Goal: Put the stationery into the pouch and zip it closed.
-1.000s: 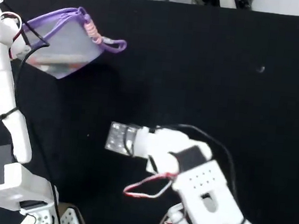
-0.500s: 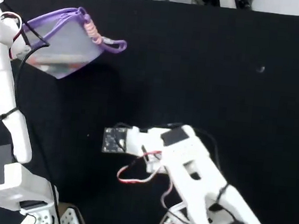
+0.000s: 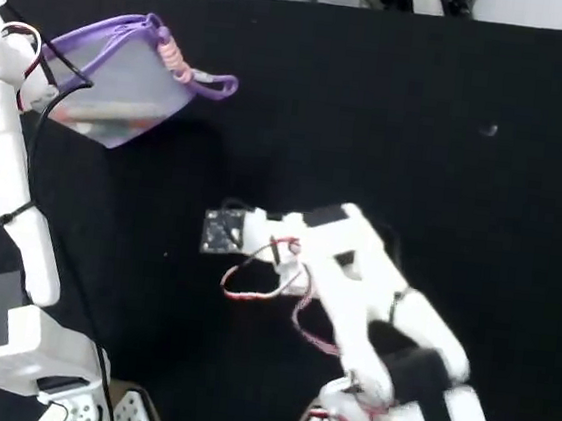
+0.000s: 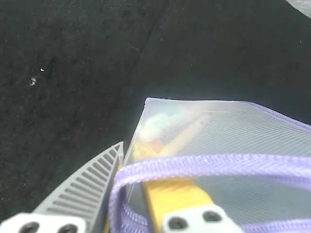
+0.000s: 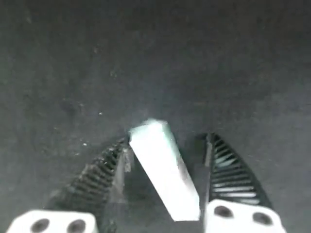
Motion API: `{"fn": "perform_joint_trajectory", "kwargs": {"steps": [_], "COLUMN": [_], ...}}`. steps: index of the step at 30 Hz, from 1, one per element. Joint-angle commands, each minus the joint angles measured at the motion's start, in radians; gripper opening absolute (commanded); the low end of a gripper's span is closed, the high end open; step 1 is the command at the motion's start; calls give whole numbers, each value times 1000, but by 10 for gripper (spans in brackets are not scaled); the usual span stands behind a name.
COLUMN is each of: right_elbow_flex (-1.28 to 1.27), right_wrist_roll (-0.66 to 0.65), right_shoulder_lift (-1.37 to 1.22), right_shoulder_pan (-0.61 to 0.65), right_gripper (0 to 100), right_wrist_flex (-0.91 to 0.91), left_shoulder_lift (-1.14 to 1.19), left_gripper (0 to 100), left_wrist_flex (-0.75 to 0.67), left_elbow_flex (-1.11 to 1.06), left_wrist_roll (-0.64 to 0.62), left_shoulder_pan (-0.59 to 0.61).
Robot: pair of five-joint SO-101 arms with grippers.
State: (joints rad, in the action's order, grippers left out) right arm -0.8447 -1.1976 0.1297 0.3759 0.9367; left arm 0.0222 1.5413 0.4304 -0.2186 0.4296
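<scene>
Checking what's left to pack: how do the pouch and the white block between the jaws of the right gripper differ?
The pouch is see-through, purple-trimmed, with items inside; the white block is solid and plain. The pouch is far wider than the left gripper holding it; the white block fits, tilted, between the jaws of the right gripper. Only the pouch is gripped over the black table.

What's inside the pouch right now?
Pouch, through its clear wall: a yellow item, something pale orange; type unclear. Left gripper covers a corner. A white block is outside, between the jaws of the right gripper.

Black table (image 3: 479, 241), small speck (image 3: 488, 130)
</scene>
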Motion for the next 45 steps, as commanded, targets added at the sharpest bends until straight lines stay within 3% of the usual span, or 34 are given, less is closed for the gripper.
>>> {"fn": "perform_joint_trajectory", "kwargs": {"steps": [1,6,12,15,26,33,36,41,45], "right_elbow_flex": [70,114,148,186,532,610,641,611,481], "right_wrist_roll": [-31,-110,-107,-103,192,347,457,723,835], "right_shoulder_lift": [-7,-7,-2,2,4,77,206,443,587], "right_shoulder_pan": [-14,-17,-20,-52,-218,-244,-239,-239,-172], "right_gripper": [222,216,15,17,11,11,11,11,11], "right_wrist_flex": [38,146,147,149,150,141,127,-28,-230], "left_shoulder_lift": [3,3,3,3,-6,2,-8,0,-9], "left_gripper": [29,29,29,29,29,29,29,29,29], "left_wrist_flex": [-26,-26,-26,-26,58,216,219,219,219], "left_elbow_flex": [-13,-13,-13,-13,56,222,229,228,234], "left_wrist_roll": [15,15,14,11,11,12,12,9,8], "left_shoulder_pan": [42,42,41,39,-117,-214,-286,-401,-455]}}
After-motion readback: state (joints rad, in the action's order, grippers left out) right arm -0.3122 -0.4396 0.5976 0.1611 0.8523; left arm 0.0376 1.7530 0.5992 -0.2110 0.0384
